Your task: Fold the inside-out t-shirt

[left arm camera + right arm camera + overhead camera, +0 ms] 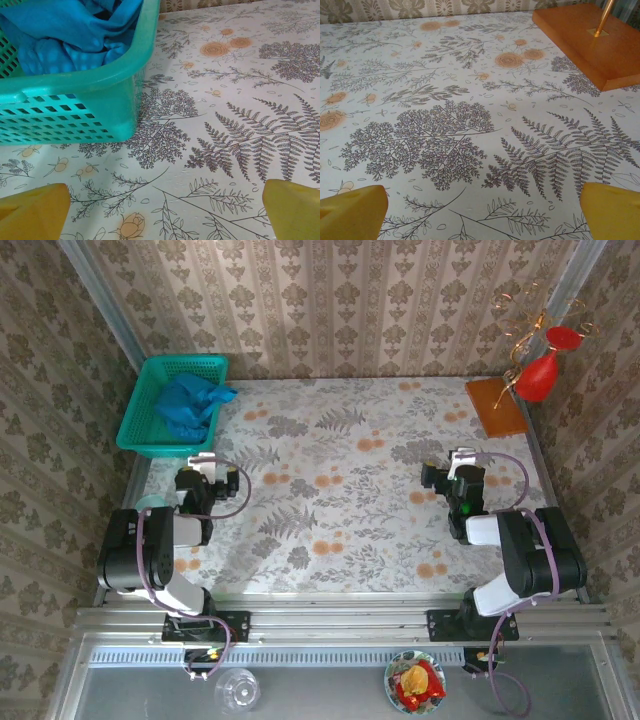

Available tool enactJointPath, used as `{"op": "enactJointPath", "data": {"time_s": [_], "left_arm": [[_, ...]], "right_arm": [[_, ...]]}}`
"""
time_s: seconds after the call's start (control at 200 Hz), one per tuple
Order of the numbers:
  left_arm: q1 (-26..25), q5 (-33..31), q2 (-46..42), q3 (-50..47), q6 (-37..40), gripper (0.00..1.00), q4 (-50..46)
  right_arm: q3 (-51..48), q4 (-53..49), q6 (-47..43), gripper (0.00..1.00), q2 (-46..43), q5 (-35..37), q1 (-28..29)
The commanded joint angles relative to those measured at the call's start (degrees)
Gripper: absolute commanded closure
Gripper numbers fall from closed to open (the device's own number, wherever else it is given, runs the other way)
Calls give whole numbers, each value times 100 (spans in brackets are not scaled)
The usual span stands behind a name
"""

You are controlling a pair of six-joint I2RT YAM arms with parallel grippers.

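Observation:
The blue-teal t-shirt (190, 404) lies crumpled inside a teal mesh basket (139, 405) at the table's far left corner. Seen from the left wrist, the t-shirt (75, 35) bulges above the basket's rim (95, 80). My left gripper (204, 461) sits low on the left side, a short way in front of the basket, open with nothing between its yellow fingertips (35, 212). Over on the right side my right gripper (461, 458) is open too, empty above the bare cloth, its yellow fingertips (612, 210) at the bottom corners of the right wrist view.
A floral tablecloth (340, 490) covers the table. An orange wooden base (495, 405) with a wire stand and red ornament (540, 375) stands at the far right corner; the base (590, 42) lies ahead of the right gripper. Patterned walls enclose three sides.

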Motion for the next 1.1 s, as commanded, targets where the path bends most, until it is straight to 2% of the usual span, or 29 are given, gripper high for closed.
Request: {"op": "enactJointPath", "data": {"time_s": [0.0,1.095], "left_arm": [[-28,13,8,124,58,0,95],[7,-85,1,152,-14,0,51]], "right_arm": [[124,224,-105,0,58,143,42],[126,220,-107,0,59,145,33]]}}
